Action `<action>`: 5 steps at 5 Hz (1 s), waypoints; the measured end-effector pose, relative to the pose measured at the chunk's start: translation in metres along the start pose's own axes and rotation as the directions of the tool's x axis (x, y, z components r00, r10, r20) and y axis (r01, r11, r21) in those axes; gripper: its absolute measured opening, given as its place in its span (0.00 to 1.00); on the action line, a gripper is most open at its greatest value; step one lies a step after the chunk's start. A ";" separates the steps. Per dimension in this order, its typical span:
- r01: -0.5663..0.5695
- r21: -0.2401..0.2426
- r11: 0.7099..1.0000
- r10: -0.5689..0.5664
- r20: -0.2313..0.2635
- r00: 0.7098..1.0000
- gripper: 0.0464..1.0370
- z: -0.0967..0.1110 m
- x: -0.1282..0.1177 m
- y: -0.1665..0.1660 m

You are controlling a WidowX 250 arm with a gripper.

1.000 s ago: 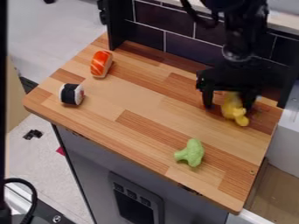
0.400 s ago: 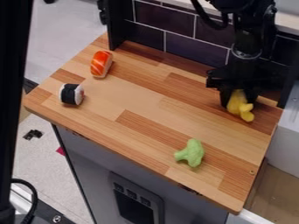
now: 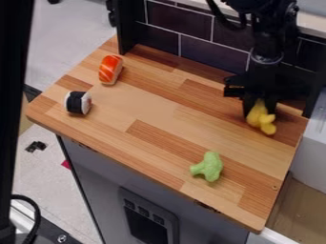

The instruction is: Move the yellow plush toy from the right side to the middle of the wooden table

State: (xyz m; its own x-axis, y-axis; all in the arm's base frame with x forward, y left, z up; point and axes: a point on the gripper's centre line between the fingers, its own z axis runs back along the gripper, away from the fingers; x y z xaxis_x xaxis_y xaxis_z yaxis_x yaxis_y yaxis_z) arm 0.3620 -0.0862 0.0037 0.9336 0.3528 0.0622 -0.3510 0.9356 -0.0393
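Gripping the yellow toy [image 3: 261,119] near the back right corner of the table [image 3: 159,102].
Closed on the upper part of the toy, with the pincer [image 3: 260,110] pointing down and the lumpy end left poking out below; can't tell whether lifted or touching the wood. Best to squeeze evenly across the rounded body, firmly enough against twisting, and to mind the tiled wall [image 3: 229,45] just behind. Farther out, leave room around the green broccoli [image 3: 208,167] near the front edge, then the orange sushi [image 3: 110,69] and black-banded roll [image 3: 77,102] by the left edge.
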 end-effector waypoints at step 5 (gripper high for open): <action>0.035 -0.080 0.996 -0.031 0.045 0.999 0.23 0.135 -0.010 0.060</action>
State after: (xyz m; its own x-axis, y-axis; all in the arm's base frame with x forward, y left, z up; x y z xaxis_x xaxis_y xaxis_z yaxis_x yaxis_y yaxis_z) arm 0.3218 -0.0315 0.1353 0.9399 0.3239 0.1079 -0.3115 0.9430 -0.1172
